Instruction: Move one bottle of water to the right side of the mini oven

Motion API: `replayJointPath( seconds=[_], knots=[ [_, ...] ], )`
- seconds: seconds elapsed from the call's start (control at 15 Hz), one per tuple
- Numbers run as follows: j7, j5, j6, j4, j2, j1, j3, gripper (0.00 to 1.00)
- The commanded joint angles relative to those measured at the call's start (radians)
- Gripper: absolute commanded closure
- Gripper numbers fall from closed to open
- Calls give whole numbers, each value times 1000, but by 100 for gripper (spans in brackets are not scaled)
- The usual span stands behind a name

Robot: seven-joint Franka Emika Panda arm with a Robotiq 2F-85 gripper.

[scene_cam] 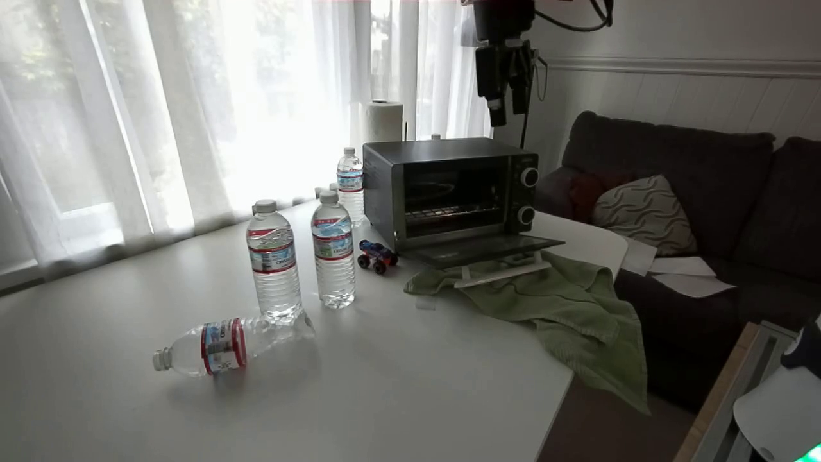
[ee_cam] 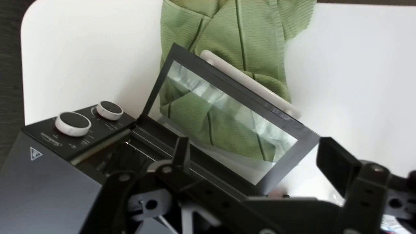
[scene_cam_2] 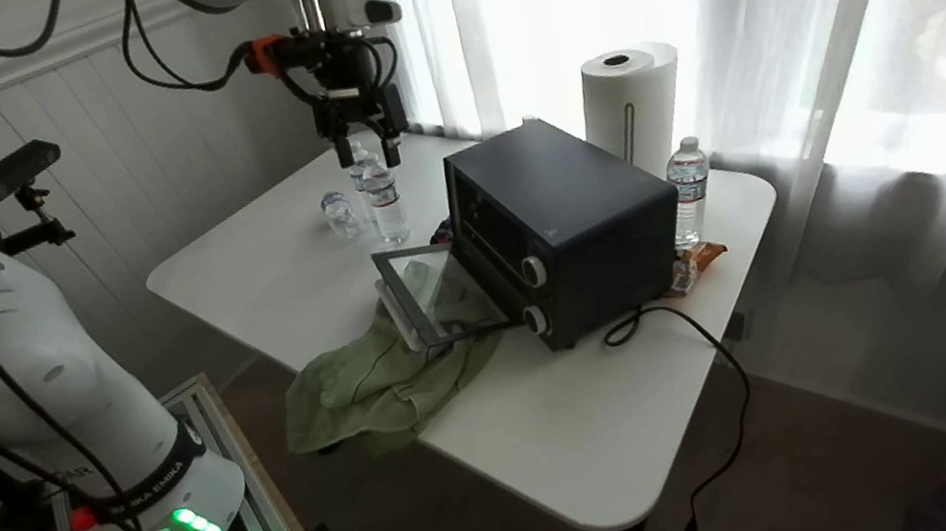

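The mini oven [scene_cam: 449,151] stands on the table with its glass door down, and it also shows in the exterior view [scene_cam_2: 565,181] and wrist view [ee_cam: 45,188]. Several clear water bottles with white caps and bluish-white, red-edged labels are in view; I cannot tell which is meant. Two stand left of the oven, a nearer bottle [scene_cam: 272,256] and another bottle [scene_cam: 333,247]. A third bottle [scene_cam: 350,183] stands against the oven's left side. One bottle [scene_cam_2: 690,193] stands behind the oven near its knob end. My gripper [scene_cam_2: 368,154] is open, empty and high above the table, apart from everything.
A bottle [scene_cam: 221,346] lies on its side. A toy truck [scene_cam: 377,256] sits by the oven. A green towel [scene_cam: 577,308] lies under the oven door. A paper towel roll [scene_cam_2: 625,107], a snack wrapper [scene_cam_2: 697,265] and a power cord [scene_cam_2: 721,348] are near the oven's back.
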Motion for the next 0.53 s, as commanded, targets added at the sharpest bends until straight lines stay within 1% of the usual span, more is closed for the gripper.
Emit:
replayJointPath(
  seconds=[0.0,0.07,0.13,0.27,0.47],
  knots=[
    [51,8,-15,59,34,46,58,0],
    [61,-9,-12,77,48,59,77,0],
    [38,-1,-2,33,16,44,55,0],
    [52,-1,-2,53,30,60,77,0],
    [54,-2,-3,61,41,61,77,0]
  ],
)
